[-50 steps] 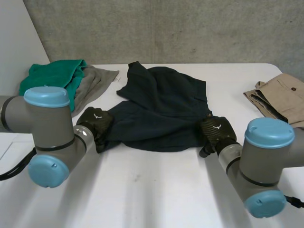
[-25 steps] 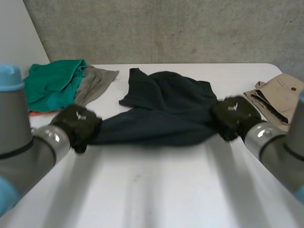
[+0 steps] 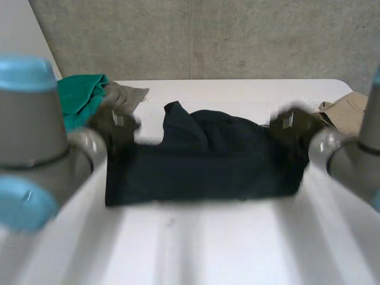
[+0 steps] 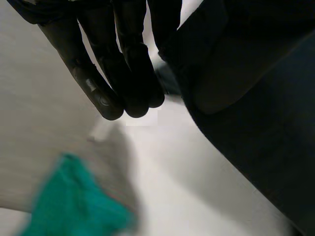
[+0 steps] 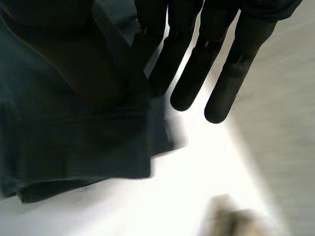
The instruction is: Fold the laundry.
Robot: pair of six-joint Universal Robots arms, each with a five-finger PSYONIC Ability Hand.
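The dark navy cloth garment (image 3: 202,172) is stretched wide between my two hands. Its near part hangs as a flat sheet above the white table (image 3: 196,243), and its crumpled far part lies beyond my hands.

My left hand (image 3: 116,127) holds one upper corner. In its wrist view the left hand (image 4: 118,64) has long, straight fingers (image 4: 106,93) set close together, and the navy fabric (image 4: 256,98) is bunched at their thumb side, nipped there; the thumb itself is under cloth.

My right hand (image 3: 291,126) holds the opposite upper corner. In its wrist view the right hand (image 5: 197,54) also has straight fingers (image 5: 221,93), slightly spread, with the garment (image 5: 64,123) caught against the innermost finger and folding down in layers beside the palm.

Beyond my left fingertips lies a crumpled bright green cloth (image 3: 80,98) (image 4: 74,201), with a grey cloth (image 3: 126,95) just beside it. Past my right hand, near the table's edge, rests a folded tan garment (image 3: 344,108). A rough concrete wall (image 3: 208,35) stands behind the table.
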